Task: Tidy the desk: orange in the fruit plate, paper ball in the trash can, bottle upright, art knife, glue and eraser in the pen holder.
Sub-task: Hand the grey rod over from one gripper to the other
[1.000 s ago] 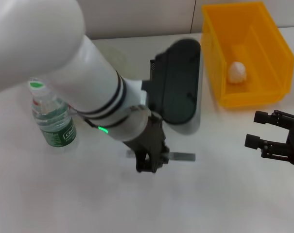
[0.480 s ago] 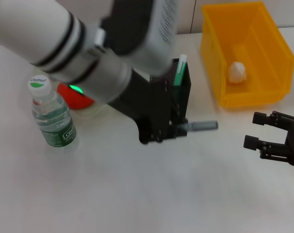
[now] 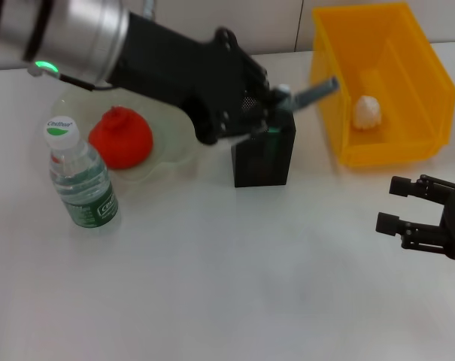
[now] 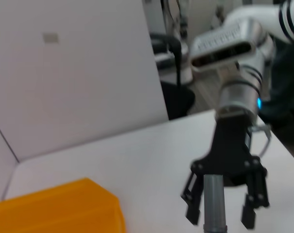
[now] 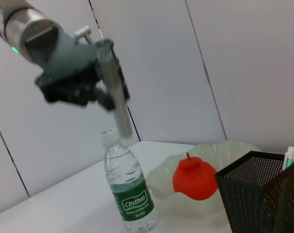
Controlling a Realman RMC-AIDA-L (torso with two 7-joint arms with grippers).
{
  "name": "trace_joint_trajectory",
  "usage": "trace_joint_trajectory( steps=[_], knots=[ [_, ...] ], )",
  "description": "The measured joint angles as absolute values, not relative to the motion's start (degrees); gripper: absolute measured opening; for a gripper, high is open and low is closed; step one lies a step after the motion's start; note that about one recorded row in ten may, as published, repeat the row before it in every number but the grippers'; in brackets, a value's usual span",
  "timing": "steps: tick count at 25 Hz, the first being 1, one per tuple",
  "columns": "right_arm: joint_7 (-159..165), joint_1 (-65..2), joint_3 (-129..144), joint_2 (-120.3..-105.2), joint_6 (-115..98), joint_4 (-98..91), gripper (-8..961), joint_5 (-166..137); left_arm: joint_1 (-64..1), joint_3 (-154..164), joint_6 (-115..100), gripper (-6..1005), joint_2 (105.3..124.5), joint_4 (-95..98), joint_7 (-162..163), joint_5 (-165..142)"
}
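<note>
Grey stick (image 3: pixel 315 89) in L end effector (image 3: pixel 276 105), above pen holder (image 3: pixel 263 156)

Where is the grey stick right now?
In the head view, the grey stick is held by the left gripper, above the pen holder, beside the trash can.

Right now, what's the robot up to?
The left hand holds a long grey stick above the pen holder, which already has a green stick in it. The orange sits in the fruit plate, the paper ball in the trash can, the bottle upright. The right hand is open and idle.
</note>
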State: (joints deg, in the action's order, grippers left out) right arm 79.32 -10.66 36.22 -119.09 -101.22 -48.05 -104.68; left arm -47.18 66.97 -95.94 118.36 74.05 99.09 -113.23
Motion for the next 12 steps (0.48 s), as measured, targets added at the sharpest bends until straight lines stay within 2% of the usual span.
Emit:
trace_joint_trajectory(
  steps=[12],
  knots=[
    [79.36,-10.72,36.41,-119.1,-101.45,-47.55,813,-104.68,-46.76,53.67,-97.33,145,117.56,61.86,92.53,-100.73]
  ],
)
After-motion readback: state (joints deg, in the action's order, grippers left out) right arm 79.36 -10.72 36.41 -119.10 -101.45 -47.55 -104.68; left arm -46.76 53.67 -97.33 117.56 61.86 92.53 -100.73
